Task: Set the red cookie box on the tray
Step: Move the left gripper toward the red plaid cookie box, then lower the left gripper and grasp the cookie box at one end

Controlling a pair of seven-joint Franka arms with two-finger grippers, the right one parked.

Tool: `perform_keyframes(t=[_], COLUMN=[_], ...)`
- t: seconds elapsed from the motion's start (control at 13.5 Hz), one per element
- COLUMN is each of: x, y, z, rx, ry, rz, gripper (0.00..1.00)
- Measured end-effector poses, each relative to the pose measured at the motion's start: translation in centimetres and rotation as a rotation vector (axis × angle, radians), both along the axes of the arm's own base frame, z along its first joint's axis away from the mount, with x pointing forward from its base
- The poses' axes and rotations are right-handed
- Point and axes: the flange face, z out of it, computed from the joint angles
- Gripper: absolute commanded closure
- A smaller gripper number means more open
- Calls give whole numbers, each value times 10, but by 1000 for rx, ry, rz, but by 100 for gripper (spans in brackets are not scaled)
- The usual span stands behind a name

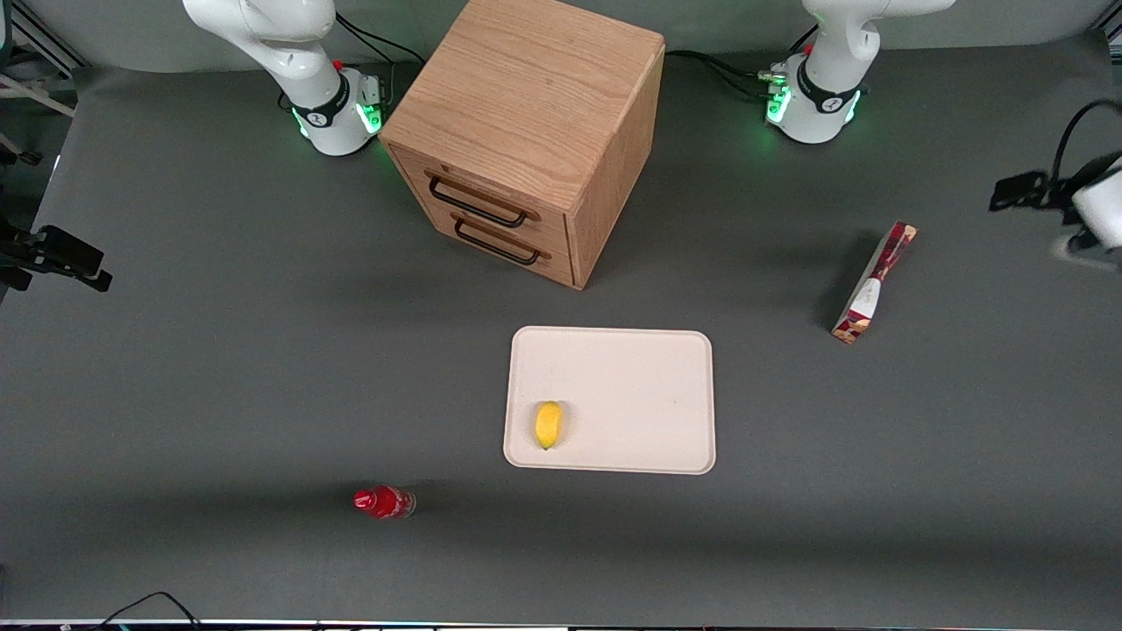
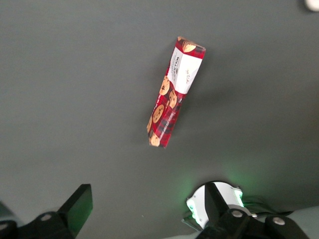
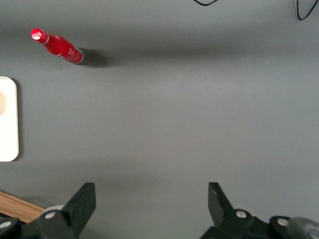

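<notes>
gripper point(image 2: 144, 209): held above the table over the cookie box, fingers spread wide, nothing gripped | cookie box point(image 1: 873, 282): lying on the table toward the working arm's end, well apart from the tray point(image 1: 631, 368) | banana point(image 1: 549, 424): on tray

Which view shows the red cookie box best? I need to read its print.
The left wrist view: the red cookie box fills more of the picture, cookie print and white patch plain, with the open gripper above it. The front view shows it small on the table; the right wrist view misses it.
</notes>
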Motion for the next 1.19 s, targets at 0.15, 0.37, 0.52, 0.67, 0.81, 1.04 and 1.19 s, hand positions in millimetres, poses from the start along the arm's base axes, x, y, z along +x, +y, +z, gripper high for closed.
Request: perform_keyframes(t=[0.15,0.37,0.52,0.67,0.81,1.04,1.19], x=[1,-21,-38,-51,-59,-64,-64], y=[-6,-14,-17,-19,-21,-22,-22], z=[-70,-150,-183,-207,-230,-258,-265], rx=[-30,-65,-71,-71,-78,-93,-108], ry=[43,46,23,-8,-31,-46,-52], rz=[-62,-108,-122,-129,-120,-88,-55], gripper=[0,0,0,0,14,93,100])
